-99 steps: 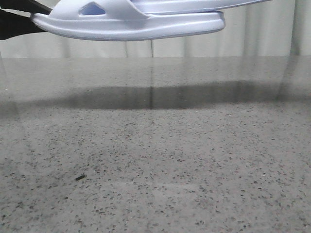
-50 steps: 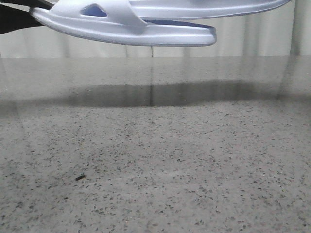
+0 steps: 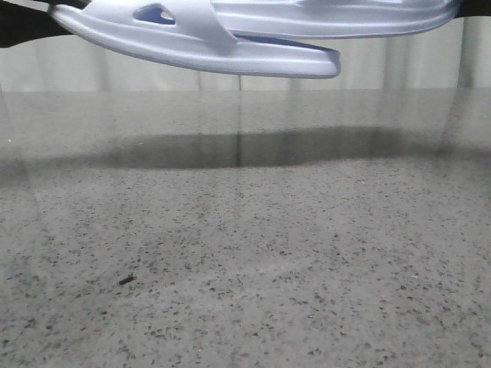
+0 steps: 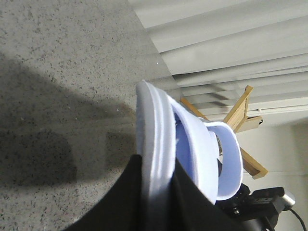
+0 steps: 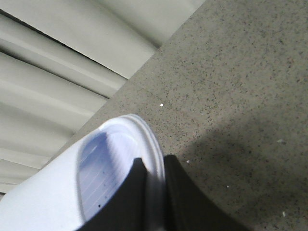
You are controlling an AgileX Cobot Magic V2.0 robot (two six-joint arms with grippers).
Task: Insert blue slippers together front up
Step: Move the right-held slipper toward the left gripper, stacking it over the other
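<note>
Two pale blue slippers hang high over the table. The lower slipper (image 3: 230, 54) has a triangular cutout in its strap and tilts heel-down to the right. The upper slipper (image 3: 345, 15) lies over it and reaches further right. My left gripper (image 4: 156, 161) is shut on the lower slipper's sole edge (image 4: 151, 125); its black fingers (image 3: 23, 31) show at the top left of the front view. My right gripper (image 5: 154, 161) is shut on the rim of the other slipper (image 5: 101, 173), whose strap (image 4: 230, 159) shows in the left wrist view.
The speckled grey table (image 3: 245, 268) lies below, with the slippers' shadow across its far part. A small dark speck (image 3: 126, 280) lies front left. A pale curtain (image 3: 399, 65) hangs behind. A wooden frame (image 4: 240, 108) stands past the table's edge.
The lower slipper has tilted, its heel dropping and drawing a little left. The upper slipper has come lower and lies closer over it.
</note>
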